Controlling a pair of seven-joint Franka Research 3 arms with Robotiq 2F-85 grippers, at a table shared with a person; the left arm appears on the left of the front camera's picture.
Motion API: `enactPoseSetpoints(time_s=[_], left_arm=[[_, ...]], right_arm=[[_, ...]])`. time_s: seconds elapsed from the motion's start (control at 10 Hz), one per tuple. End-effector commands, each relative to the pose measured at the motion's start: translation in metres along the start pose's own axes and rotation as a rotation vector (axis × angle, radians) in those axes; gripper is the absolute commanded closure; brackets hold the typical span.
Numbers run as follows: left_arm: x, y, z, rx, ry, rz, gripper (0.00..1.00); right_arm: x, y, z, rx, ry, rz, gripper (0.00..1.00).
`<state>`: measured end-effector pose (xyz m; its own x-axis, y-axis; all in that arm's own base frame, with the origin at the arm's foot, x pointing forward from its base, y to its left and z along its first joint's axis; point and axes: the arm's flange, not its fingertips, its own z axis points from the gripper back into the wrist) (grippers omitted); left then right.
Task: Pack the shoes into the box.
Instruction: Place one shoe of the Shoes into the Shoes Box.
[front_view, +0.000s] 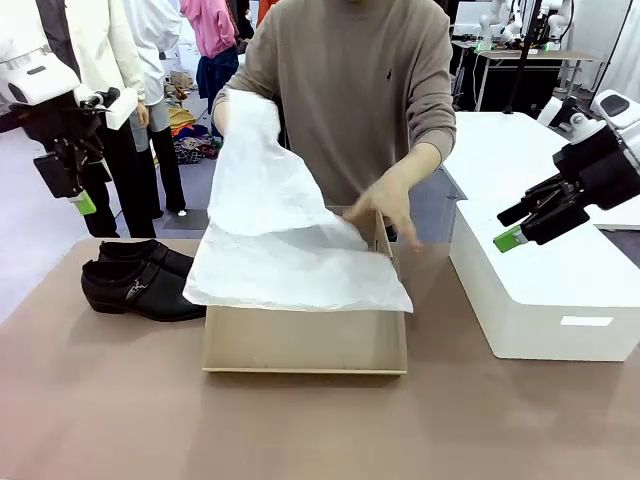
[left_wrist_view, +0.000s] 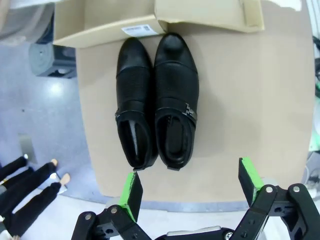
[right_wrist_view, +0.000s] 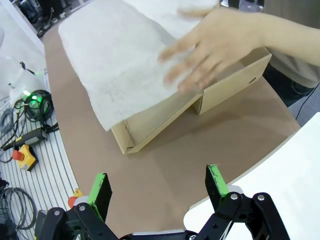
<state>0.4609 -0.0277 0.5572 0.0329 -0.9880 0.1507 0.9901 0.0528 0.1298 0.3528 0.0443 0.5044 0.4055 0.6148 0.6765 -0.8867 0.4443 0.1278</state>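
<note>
The two glossy black shoes lie side by side on the brown table, left of the box; from above they show as a pair with a buckle strap. The brown cardboard box is draped with white tissue paper, which a person's hands are spreading. My left gripper hangs open high above the shoes, nothing between its fingers. Over the table's right side my right gripper is open and empty too, short of the box.
A large white box stands on the table's right part, under the right gripper. The person stands at the far edge behind the cardboard box. Cables and a red-button device lie on a ribbed surface beside the table.
</note>
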Motion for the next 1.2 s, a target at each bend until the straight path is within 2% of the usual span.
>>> enactPoseSetpoints(time_s=[0.0,0.1,0.7,1.1], left_arm=[[-0.005,0.004,0.006,0.03,0.024,-0.02,0.0],[0.0,0.0,0.0,0.0,0.0,0.0,0.0],[0.001,0.001,0.0,0.003,0.009,-0.009,0.0],[-0.009,0.041,-0.008,0.004,0.071,-0.014,0.0]], right_arm=[[0.001,-0.004,0.0,0.01,-0.026,0.026,0.0],[0.001,-0.004,0.0,0.01,-0.026,0.026,0.0],[0.001,-0.004,0.0,0.01,-0.026,0.026,0.0],[0.001,-0.004,0.0,0.01,-0.026,0.026,0.0]])
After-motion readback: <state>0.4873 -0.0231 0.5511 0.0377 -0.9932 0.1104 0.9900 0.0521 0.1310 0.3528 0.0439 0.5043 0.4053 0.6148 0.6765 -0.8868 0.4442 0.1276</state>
